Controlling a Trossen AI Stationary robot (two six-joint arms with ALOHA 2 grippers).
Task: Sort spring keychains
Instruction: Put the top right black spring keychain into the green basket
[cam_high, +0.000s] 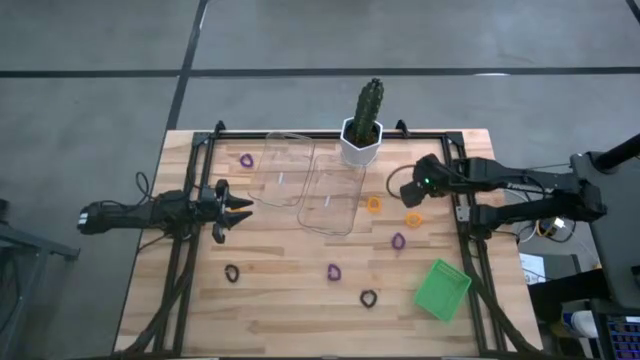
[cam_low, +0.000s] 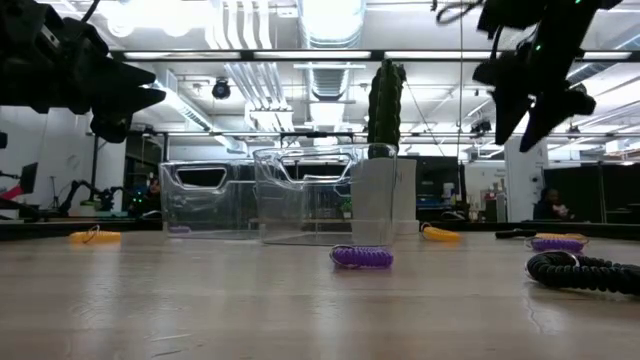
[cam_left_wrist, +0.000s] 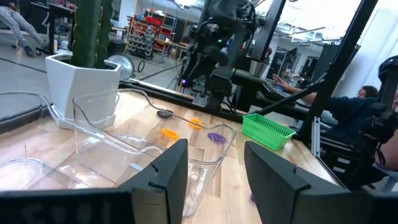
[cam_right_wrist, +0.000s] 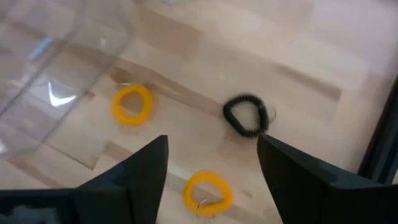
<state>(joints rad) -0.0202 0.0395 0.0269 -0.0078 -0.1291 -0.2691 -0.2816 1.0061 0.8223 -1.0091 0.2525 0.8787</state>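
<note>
Spring keychains lie loose on the wooden table: orange ones (cam_high: 374, 204) (cam_high: 413, 220), purple ones (cam_high: 246, 160) (cam_high: 398, 241) (cam_high: 333, 271) and black ones (cam_high: 232, 272) (cam_high: 368, 298). My right gripper (cam_high: 410, 190) hangs open above the table at the right, pointing steeply down. Its wrist view shows two orange keychains (cam_right_wrist: 132, 104) (cam_right_wrist: 208, 193) and a black one (cam_right_wrist: 245, 116) below the gripper (cam_right_wrist: 211, 168); it is clear of all of them. My left gripper (cam_high: 235, 210) waits open and level at the left, empty (cam_left_wrist: 217, 180).
Two clear plastic containers (cam_high: 285, 170) (cam_high: 333, 190) stand at the table's far middle. A cactus in a white pot (cam_high: 362, 140) is behind them. A green basket (cam_high: 442, 290) sits near the front right. A black frame (cam_high: 465, 230) runs along the table's sides.
</note>
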